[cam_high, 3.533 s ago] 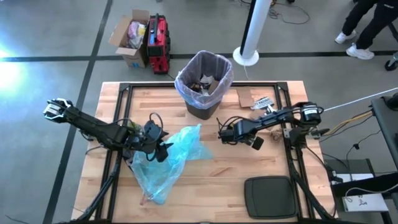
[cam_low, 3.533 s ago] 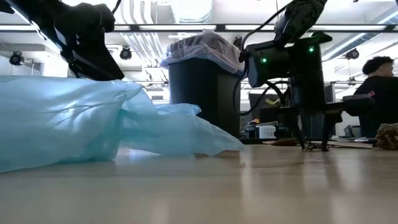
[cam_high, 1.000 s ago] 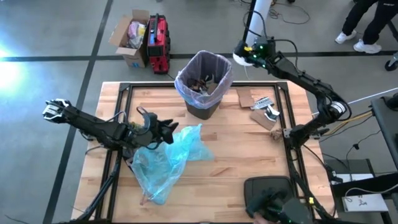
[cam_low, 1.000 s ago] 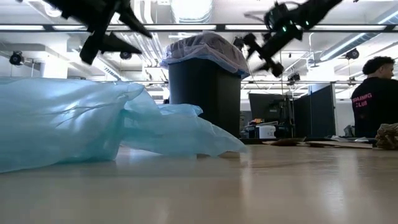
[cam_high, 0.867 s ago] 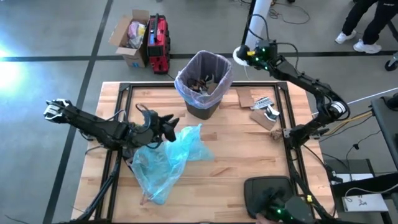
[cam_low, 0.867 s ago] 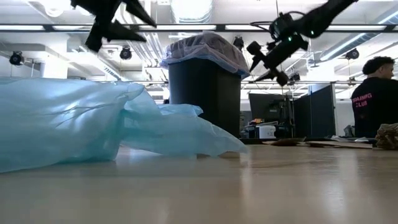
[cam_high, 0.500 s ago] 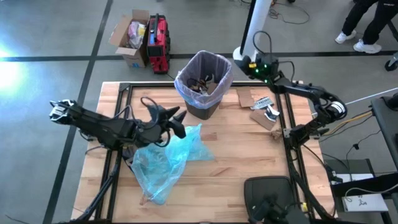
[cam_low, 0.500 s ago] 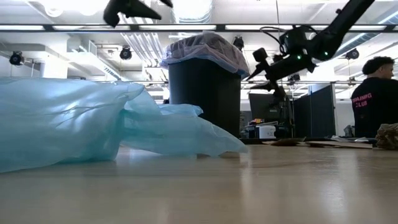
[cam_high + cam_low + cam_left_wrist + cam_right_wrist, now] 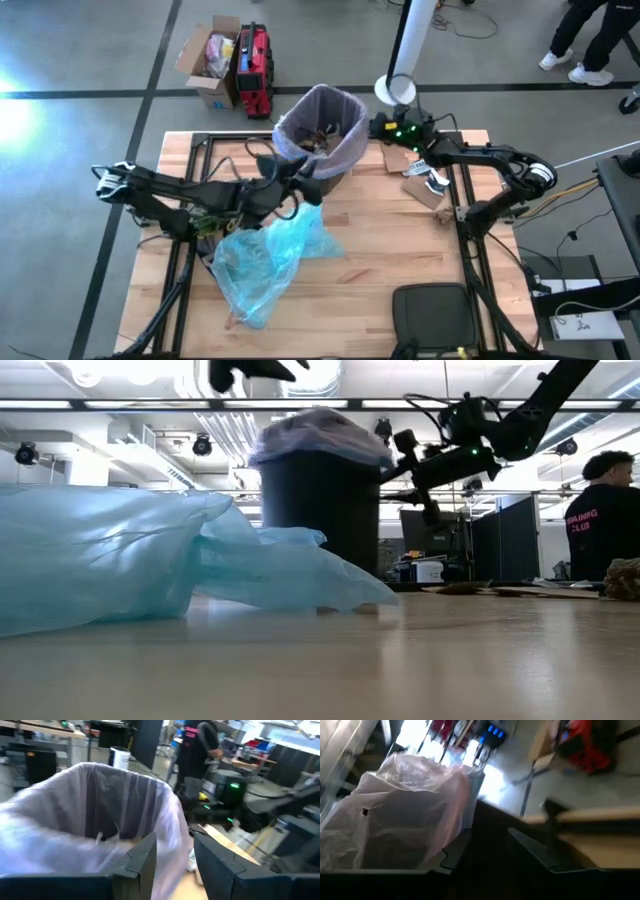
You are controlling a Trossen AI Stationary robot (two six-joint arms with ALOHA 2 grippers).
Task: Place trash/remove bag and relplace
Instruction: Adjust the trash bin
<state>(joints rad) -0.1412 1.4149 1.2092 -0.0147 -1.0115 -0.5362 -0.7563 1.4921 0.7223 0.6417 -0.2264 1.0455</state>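
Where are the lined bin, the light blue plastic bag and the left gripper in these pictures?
Pink-lavender bag [image 9: 348,128], high view: the liner folded over the bin's right rim.
Light blue bag [image 9: 265,262], high view: the middle of the crumpled plastic on the table.
Left gripper [image 9: 172,855], left wrist view: the gap between its two dark fingers.
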